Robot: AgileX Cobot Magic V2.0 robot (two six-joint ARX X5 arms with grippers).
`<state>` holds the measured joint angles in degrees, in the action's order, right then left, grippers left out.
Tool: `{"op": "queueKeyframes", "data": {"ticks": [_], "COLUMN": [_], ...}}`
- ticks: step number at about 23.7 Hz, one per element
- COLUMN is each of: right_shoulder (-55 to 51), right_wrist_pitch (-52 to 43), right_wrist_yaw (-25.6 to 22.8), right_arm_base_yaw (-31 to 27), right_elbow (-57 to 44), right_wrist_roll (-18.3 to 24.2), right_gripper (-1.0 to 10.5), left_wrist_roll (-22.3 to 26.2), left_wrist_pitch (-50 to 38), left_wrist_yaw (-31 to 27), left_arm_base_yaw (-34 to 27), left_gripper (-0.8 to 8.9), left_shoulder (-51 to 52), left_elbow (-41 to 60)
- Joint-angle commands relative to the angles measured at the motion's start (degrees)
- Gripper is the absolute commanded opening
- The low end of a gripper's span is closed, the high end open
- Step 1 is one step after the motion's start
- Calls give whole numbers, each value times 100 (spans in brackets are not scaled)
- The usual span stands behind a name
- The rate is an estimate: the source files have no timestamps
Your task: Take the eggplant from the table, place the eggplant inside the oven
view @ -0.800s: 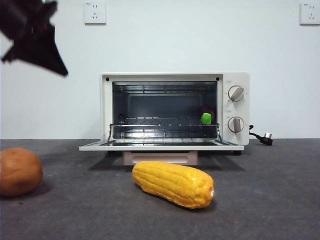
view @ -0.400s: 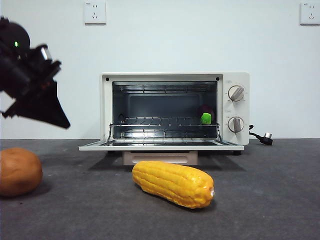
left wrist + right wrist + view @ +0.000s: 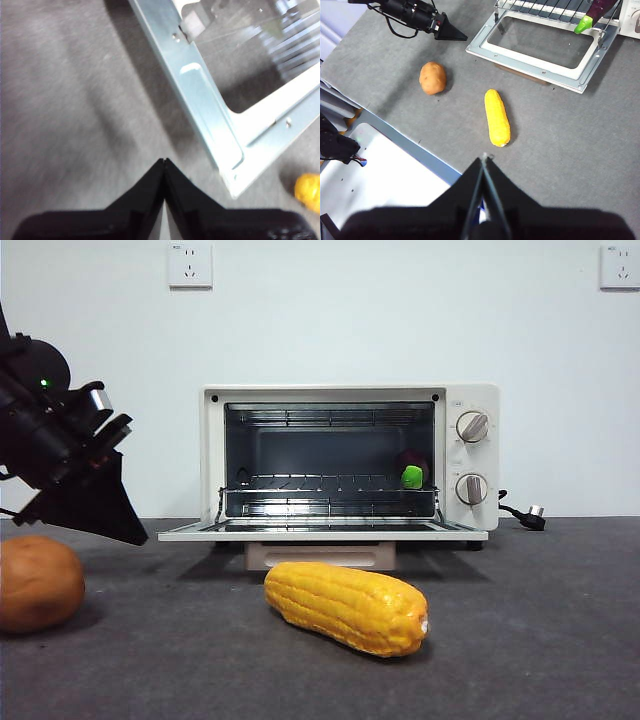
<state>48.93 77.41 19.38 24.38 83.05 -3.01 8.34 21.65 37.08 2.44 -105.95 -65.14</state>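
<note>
The eggplant (image 3: pixel 410 462) lies inside the oven (image 3: pixel 350 460) on the wire rack's right end, its green cap (image 3: pixel 411 477) facing outward; the right wrist view shows the eggplant (image 3: pixel 600 7) at the rack's edge. The oven door (image 3: pixel 322 533) is folded down flat. My left gripper (image 3: pixel 138 536) is shut and empty, low over the table (image 3: pixel 540 640) just left of the door's corner (image 3: pixel 235 185). My right gripper (image 3: pixel 484 158) is shut and empty, high above the table's front edge, out of the front view.
A yellow corn cob (image 3: pixel 345 606) lies in front of the oven. A brown potato (image 3: pixel 38 582) sits at the front left, below the left gripper. A power plug (image 3: pixel 530 516) lies right of the oven.
The left arm has come down from the upper left corner toward the table and slightly right, nearing the door's left end. Eggplant, corn and potato stay put.
</note>
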Motion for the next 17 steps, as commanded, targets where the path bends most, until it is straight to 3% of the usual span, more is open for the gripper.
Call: {"op": "queueKeyframes", "data": {"ticks": [1, 17], "right_shoulder": [-11, -11], "right_wrist_pitch": [92, 87], "right_wrist_yaw": [-11, -31], "right_arm_base_yaw": [9, 9], "right_elbow": [17, 17], "right_wrist_roll": [-4, -129], "right_gripper": [-12, -12], "left_wrist_roll": [-94, -243], "left_wrist_pitch": [-175, -667], "left_wrist_yaw": [238, 374], "left_arm_base_yaw": [44, 341], "left_gripper": [-6, -7], "left_shoulder": [-133, -785], "left_elbow": [59, 61]}}
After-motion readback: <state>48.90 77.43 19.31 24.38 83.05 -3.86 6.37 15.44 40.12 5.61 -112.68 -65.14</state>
